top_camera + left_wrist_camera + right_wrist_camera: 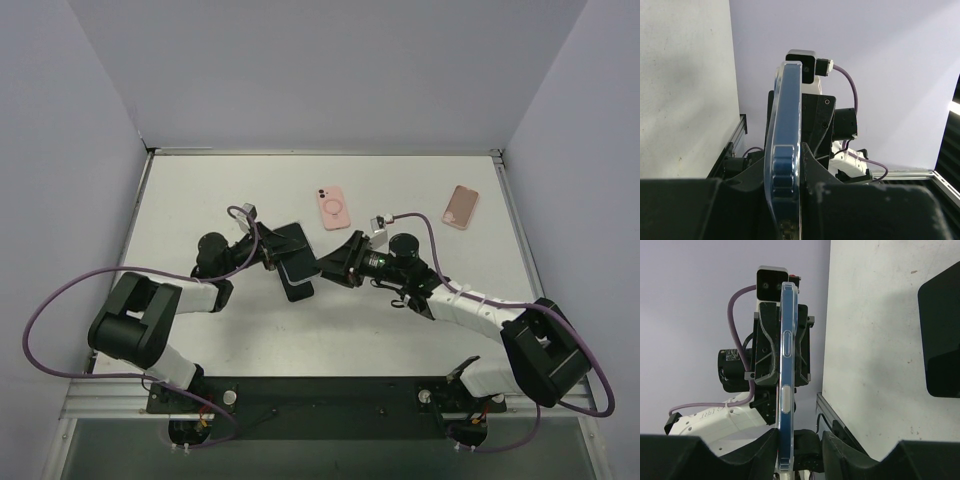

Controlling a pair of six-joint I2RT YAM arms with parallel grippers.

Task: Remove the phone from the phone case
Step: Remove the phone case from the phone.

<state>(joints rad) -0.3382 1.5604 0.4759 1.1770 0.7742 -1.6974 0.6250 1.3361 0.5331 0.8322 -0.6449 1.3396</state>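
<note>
A dark blue phone in a clear case (297, 276) is held flat above the table between the two arms. My left gripper (274, 254) is shut on its left end. In the left wrist view the cased phone (786, 130) stands edge-on, pinched in the gripper (785, 161). My right gripper (331, 264) is at the phone's right end. In the right wrist view the phone (786, 365) lies against one finger (767, 442), while the other finger (832, 445) stands apart from it, so this gripper (800, 436) is open.
A dark flat slab (290, 240) lies on the table just below the held phone, and it also shows in the right wrist view (940, 335). A pink case with a ring (333, 207) and a salmon case (460, 207) lie farther back. Walls enclose the white table (200, 200).
</note>
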